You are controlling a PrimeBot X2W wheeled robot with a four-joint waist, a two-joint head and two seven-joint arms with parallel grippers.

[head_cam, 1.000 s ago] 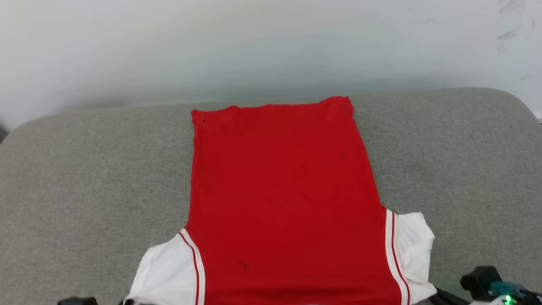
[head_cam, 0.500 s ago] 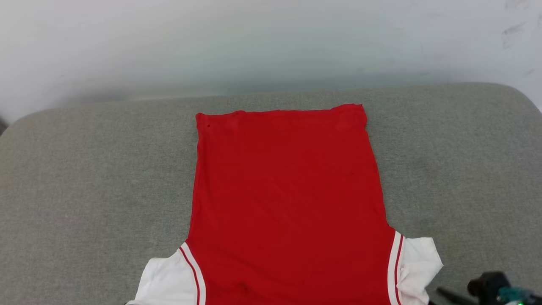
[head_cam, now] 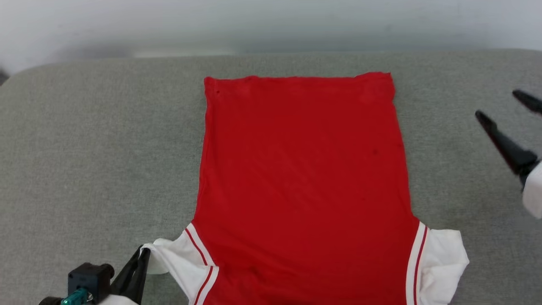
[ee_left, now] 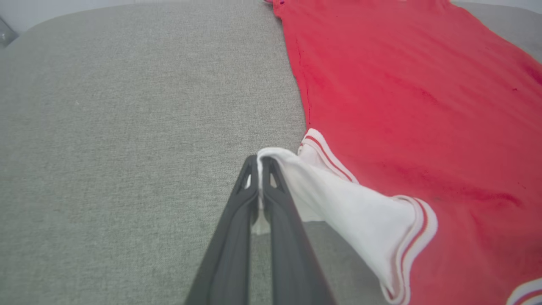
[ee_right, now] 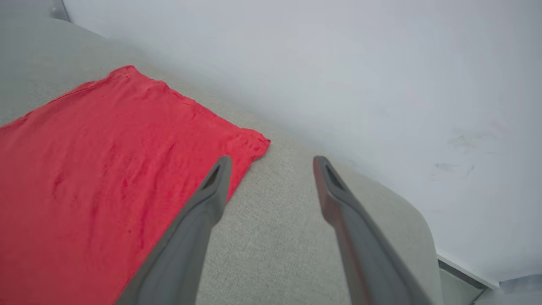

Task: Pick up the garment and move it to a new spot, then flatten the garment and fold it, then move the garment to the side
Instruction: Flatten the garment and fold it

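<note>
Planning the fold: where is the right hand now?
In the head view, the right hand is open at the right edge, above the grey cushion, clear of the jersey's far right corner.

— What's lost to you?
— In my head view the red jersey (head_cam: 302, 169) with short white sleeves and white-and-red striped trim runs off the bottom edge. The dark two-fingered right gripper (head_cam: 496, 103) has its outer finger clipped at the right edge.
— And the left gripper (ee_left: 259, 162)?
— Its jaws hide how much white cloth sits between them.
</note>
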